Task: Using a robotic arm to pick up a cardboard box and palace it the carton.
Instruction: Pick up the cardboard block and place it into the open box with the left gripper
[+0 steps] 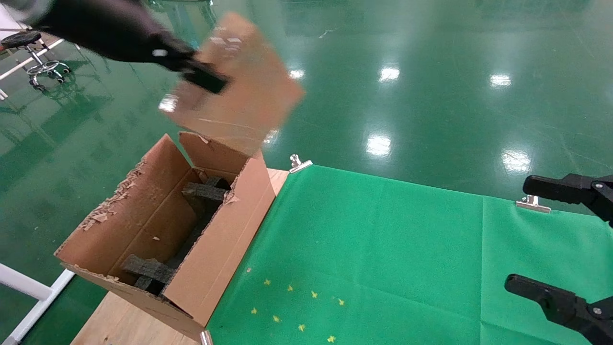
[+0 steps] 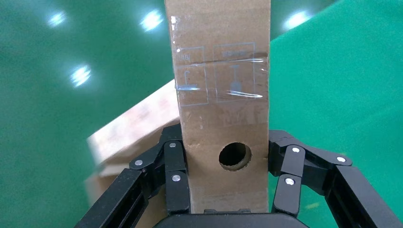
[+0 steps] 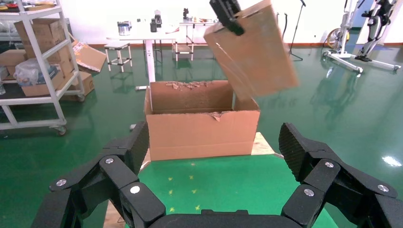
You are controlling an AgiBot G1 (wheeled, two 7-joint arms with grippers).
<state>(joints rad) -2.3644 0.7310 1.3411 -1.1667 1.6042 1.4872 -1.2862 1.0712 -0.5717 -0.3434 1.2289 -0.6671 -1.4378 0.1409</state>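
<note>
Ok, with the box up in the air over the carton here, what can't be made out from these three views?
- Head view: the cardboard box is motion-blurred; the left gripper covers part of its face.
- Left wrist view: the cardboard box hides most of the carton, itself blurred.
- Right wrist view: the carton front wall hides its inside.
- The right gripper is open; its arm is out of frame.

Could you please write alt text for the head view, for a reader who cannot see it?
The left gripper holds the cardboard box tilted in the air above the far end of the open carton, which stands at the left edge of a green-covered table. The right gripper waits open at the right edge.
</note>
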